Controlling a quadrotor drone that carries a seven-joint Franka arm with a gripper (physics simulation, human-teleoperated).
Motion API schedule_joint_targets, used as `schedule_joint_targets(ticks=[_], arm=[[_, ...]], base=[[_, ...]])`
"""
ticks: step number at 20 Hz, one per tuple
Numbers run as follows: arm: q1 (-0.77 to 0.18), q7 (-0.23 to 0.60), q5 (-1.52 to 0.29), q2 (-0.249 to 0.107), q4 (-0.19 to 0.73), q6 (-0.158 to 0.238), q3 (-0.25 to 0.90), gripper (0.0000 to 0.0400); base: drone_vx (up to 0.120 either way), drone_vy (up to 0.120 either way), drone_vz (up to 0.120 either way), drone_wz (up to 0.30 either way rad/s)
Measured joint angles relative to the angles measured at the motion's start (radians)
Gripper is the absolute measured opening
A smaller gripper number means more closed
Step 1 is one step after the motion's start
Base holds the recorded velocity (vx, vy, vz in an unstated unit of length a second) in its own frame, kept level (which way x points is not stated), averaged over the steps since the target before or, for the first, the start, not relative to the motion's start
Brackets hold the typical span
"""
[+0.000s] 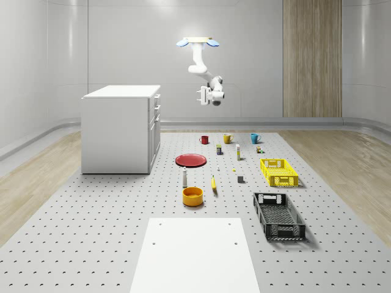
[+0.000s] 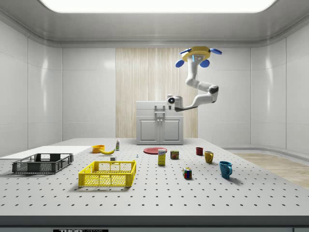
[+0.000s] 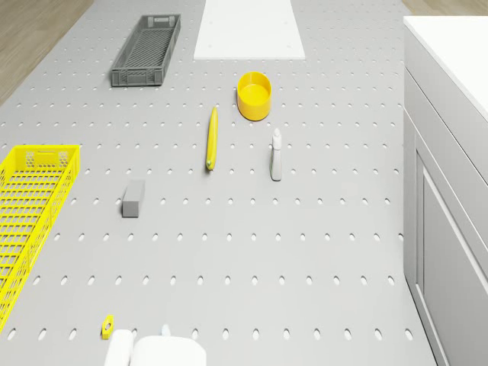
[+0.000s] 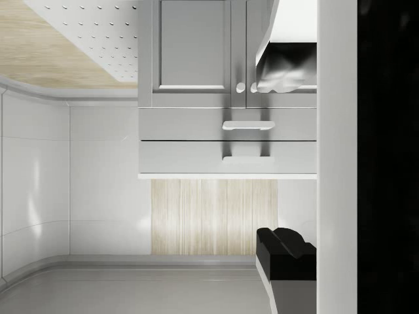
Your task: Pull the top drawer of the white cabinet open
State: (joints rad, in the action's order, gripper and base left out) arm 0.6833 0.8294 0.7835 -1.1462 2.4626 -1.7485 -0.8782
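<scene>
The white cabinet [image 1: 116,131] stands on the perforated floor at the whole-scene view's left, its drawer face turned to the right. Its top drawer [image 4: 190,157] sits flush and closed, with a bar handle [image 4: 245,158]. A second drawer [image 4: 190,124] lies just below it. The drone [image 1: 198,42] hovers high, to the right of the cabinet. Its arm hangs down and bends toward the drawer face. My gripper [image 1: 200,96] is open at about top-drawer height, a clear gap away from the cabinet. In the wrist view the gripper [image 4: 285,157] points at the drawer fronts, holding nothing.
On the floor right of the cabinet lie a red plate [image 1: 191,160], an orange bowl [image 1: 192,196], a banana [image 1: 214,183] and several mugs [image 1: 204,140]. A yellow crate [image 1: 278,171] and a dark crate [image 1: 278,215] sit farther right. A white board [image 1: 195,253] lies in front.
</scene>
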Motion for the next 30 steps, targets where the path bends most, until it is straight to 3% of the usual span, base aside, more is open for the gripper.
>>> schedule_joint_targets(ticks=[8,12,30], arm=[[0.011,0.009,-0.010,-0.012,0.002,-0.010,-0.003,0.0305],[0.016,0.009,-0.003,-0.017,0.015,-0.031,0.010,0.0305],[0.075,-0.038,0.151,0.005,0.129,-0.233,0.170,0.0305]], base=[[0.120,0.000,0.000,0.000],[0.000,0.000,0.000,0.000],[0.000,0.000,0.000,0.000]])
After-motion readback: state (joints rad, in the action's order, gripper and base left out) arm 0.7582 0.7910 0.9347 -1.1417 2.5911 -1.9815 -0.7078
